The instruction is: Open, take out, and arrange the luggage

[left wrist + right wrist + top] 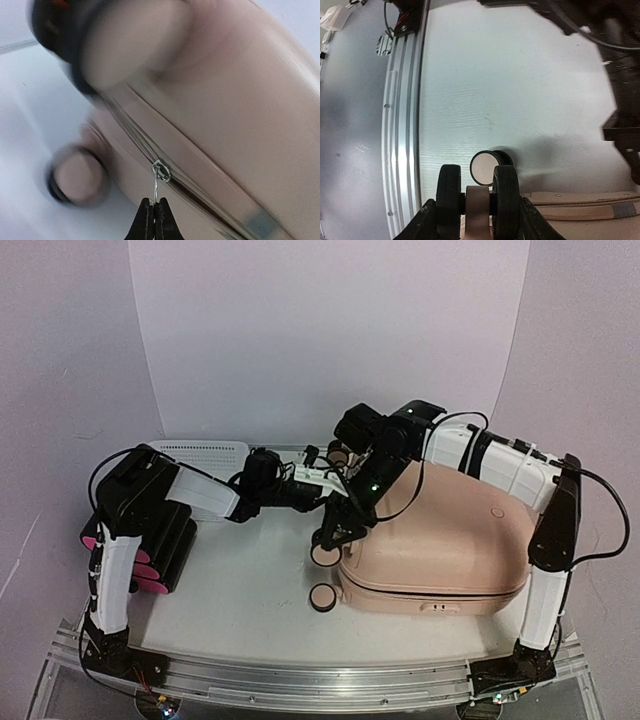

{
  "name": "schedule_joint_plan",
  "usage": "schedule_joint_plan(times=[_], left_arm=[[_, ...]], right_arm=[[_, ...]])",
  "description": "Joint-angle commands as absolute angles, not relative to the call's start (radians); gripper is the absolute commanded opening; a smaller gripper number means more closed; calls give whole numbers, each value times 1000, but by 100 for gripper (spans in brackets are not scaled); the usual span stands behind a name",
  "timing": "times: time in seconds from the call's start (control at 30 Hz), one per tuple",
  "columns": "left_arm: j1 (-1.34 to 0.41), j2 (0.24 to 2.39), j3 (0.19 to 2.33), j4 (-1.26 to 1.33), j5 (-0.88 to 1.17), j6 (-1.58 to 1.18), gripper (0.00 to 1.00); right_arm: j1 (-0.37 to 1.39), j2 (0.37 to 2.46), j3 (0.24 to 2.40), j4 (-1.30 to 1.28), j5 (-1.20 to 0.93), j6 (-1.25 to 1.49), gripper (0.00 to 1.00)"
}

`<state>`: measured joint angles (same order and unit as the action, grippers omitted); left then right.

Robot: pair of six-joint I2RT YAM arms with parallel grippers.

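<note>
The luggage, a beige-pink hard-shell suitcase, lies flat on the table at the right, its black wheels facing left. My left gripper is shut on the thin metal zipper pull, which hangs from the slider on the luggage seam. A dark gap shows in the seam to the right of the slider. In the top view the left gripper is at the luggage's far left corner. My right gripper clasps a double wheel from both sides. It reaches down over the left end in the top view.
A second wheel with a beige hub stands just beyond the held one. A white mesh basket is at the back left. A black box with pink drawer fronts sits under the left arm. An aluminium rail runs along the near edge.
</note>
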<state>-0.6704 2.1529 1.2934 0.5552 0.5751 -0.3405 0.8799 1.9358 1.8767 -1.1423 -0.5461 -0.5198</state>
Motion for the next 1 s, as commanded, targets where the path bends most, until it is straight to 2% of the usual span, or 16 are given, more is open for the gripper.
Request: schedule_joint_plan(times=[0.0,0.13,0.5,0.6,0.67,0.77,0.97], left_arm=[[-494,2292,1493,466,428,-407,0],[-489,2393,1720,333,481,-384,0],[-499,2729,2241,319,604,-554,0],[-504,2759,2286,318,584,-577,1],[-498,2696,2181,316,537,-559,9],[-478,2523,1960,311,493,-504,32],[-456,2140,1636,222,598,-443,67]], right_arm=[[905,1812,1813,-1473,-849,-494,0],[933,1787,1794,-1502,-855,-503,0],[950,1807,1835,-1533,-873,-542,0],[950,1801,1833,-1527,-866,-551,0],[950,1797,1839,-1491,-812,-509,0],[951,1786,1843,-1384,-676,-406,0],[946,1756,1799,-1162,-383,-266,0]])
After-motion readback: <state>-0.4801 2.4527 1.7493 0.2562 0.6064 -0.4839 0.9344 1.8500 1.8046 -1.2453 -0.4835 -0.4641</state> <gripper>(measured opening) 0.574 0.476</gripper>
